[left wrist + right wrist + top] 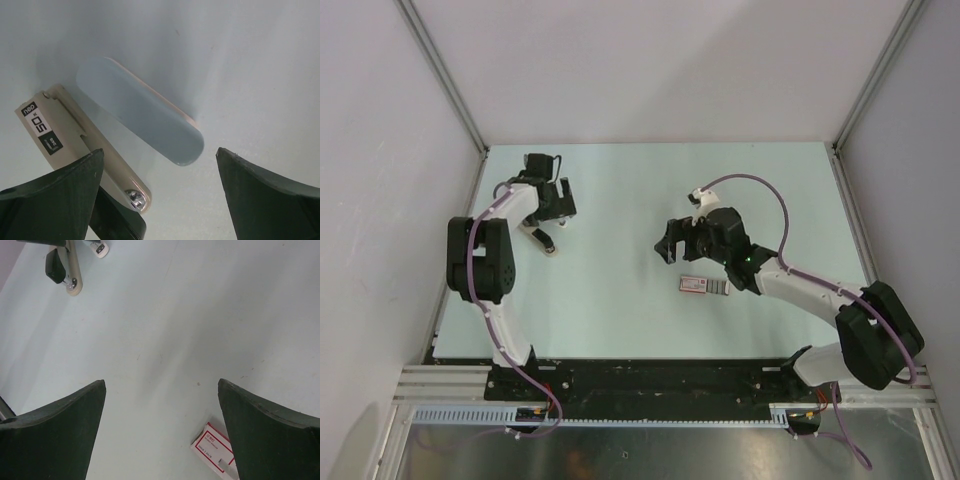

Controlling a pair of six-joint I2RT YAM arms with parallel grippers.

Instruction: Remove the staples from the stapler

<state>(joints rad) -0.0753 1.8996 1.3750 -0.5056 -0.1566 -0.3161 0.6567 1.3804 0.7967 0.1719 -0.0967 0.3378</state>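
**Stapler shut, unloading not visibly begun**

On your tabletop [620, 180] both hands are spread and hold nothing. The left hand [160, 165] hovers at nine o'clock over the stapler [60, 135], which lies shut beside a pale blue piece [140, 117]. The right hand [161, 385] hangs near centre. At four o'clock, just beside the pink-and-white box [692, 285], lies a grey strip, probably staples [718, 289]. You cannot tell whether any are inside the stapler.

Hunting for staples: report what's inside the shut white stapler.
The small white plastic stapler shows a black handle cover and a silver rivet. No staples visible; the left jaw covers the rest.
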